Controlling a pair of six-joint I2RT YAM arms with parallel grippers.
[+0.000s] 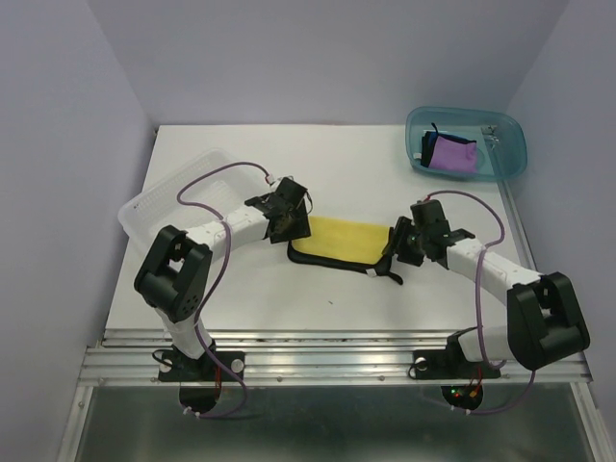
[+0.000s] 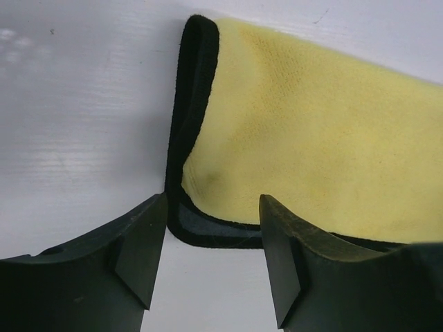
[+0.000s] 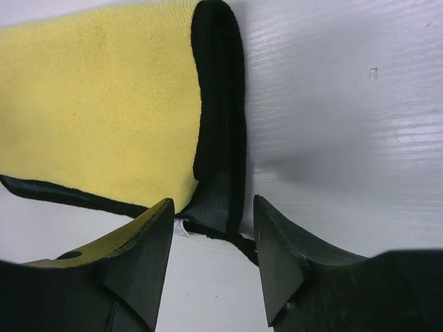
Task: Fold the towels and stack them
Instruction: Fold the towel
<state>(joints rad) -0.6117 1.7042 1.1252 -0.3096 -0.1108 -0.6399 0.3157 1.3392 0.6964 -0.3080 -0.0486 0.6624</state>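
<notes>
A yellow towel with a black border lies folded in half on the white table between the two arms. My left gripper is open and empty, hovering at the towel's left near corner. My right gripper is open and empty at the towel's right near corner. In both wrist views the fingers straddle the black edge without gripping it. A purple towel lies folded in the teal bin at the back right.
A teal bin stands at the back right corner with a black item beside the purple towel. A clear plastic tray sits at the left under the left arm. Walls enclose the table on three sides.
</notes>
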